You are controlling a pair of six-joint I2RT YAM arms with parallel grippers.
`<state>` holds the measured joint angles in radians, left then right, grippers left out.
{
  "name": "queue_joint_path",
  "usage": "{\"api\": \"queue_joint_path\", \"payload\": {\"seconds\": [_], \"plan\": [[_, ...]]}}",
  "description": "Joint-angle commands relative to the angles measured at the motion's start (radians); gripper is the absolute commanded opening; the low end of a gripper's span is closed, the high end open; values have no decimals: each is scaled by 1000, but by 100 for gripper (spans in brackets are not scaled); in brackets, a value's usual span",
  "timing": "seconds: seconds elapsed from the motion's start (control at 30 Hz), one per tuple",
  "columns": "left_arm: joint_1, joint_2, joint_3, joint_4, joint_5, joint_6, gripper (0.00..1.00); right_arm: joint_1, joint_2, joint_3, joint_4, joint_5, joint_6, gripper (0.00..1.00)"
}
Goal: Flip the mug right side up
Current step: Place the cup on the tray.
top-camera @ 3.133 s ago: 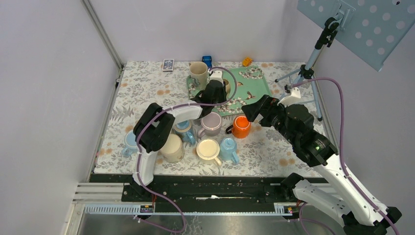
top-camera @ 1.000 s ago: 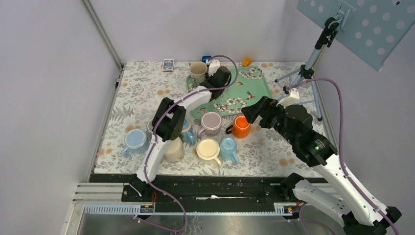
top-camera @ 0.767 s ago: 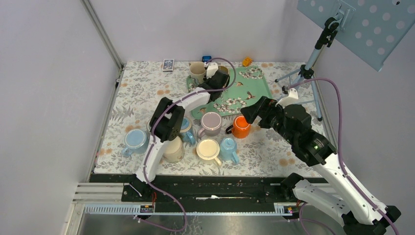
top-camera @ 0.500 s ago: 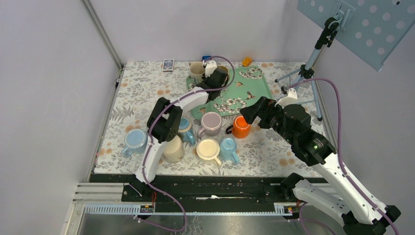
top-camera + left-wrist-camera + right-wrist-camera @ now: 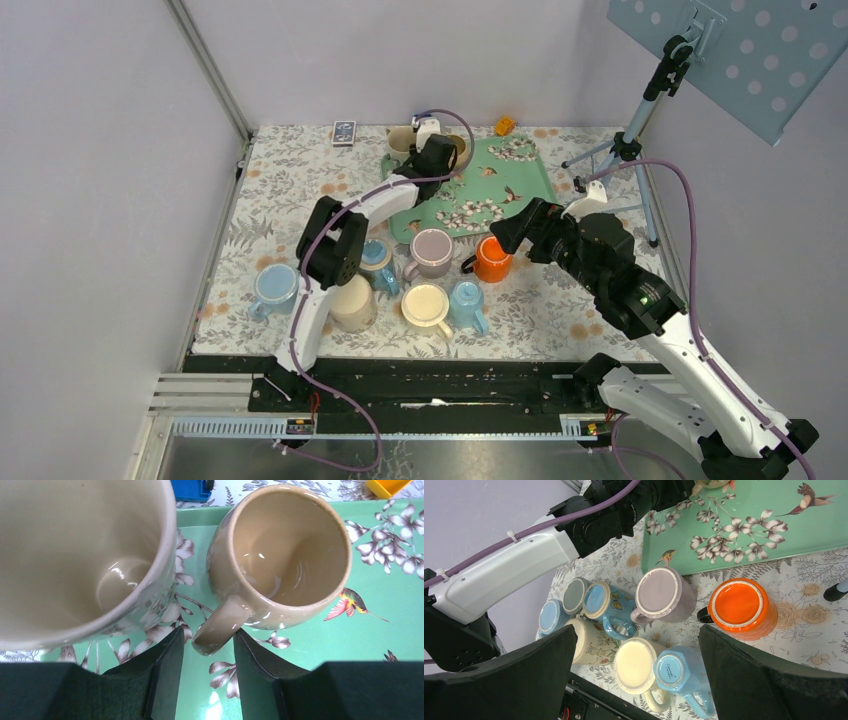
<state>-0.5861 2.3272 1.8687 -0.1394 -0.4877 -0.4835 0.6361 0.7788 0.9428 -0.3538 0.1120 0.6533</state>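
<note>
Fully outstretched left arm [image 5: 385,197] over tray [image 5: 522,178]

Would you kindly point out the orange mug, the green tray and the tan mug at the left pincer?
orange mug [image 5: 736,602]: right wrist view, upturned base.
green tray [image 5: 330,640]: left wrist view, bare floor.
tan mug [image 5: 290,555]: left wrist view, inner wall.

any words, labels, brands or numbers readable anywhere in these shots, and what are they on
No text reads clearly in any view.
Upside-down light blue ceramic mug: small dark printed mark on its base, too small to read.
Small dark blue patterned box at the table's far edge: any print is too small to read.
Green floral metal tray and the other mugs: pictures only, no lettering visible.
</note>
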Motion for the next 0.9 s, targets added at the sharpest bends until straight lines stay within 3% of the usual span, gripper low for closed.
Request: {"api": "queue_joint_path", "payload": {"seconds": [0.0, 0.3, 0.6, 0.87], "plan": [[18, -30, -3, 88, 99, 72, 46, 6, -7, -5, 31, 2, 5, 100], [23, -19, -3, 121, 165, 110, 45, 8, -7, -7, 30, 0, 9, 100], [19, -41, -39, 124, 186, 75, 33, 7, -8, -16, 36, -3, 18, 100], [16, -16, -9, 90, 162, 75, 34, 7, -21, -18, 30, 0, 18, 100]]}}
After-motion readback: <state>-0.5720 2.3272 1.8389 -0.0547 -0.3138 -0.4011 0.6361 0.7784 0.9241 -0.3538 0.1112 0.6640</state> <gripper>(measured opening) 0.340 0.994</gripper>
